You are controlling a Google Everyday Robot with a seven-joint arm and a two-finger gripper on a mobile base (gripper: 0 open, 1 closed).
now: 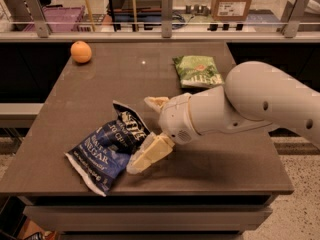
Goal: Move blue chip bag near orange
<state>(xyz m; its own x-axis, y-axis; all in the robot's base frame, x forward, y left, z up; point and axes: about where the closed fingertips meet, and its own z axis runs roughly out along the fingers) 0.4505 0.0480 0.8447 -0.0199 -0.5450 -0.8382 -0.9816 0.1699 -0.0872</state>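
The blue chip bag (107, 149) lies crumpled near the front left of the brown table (125, 84), white lettering up. The orange (81, 52) sits at the table's far left corner, well apart from the bag. My gripper (150, 130) is at the bag's right end, low over the table. It is open: one cream finger (156, 102) is behind the bag's upper right corner and the other finger (149, 155) is in front of it. The bag's right edge lies between them. The fingers are not closed on it.
A green chip bag (197, 71) lies at the back right of the table, behind my white arm (250, 104). A railing with glass (165, 29) runs along the table's far edge. The table's front edge (150, 189) is close below the blue bag.
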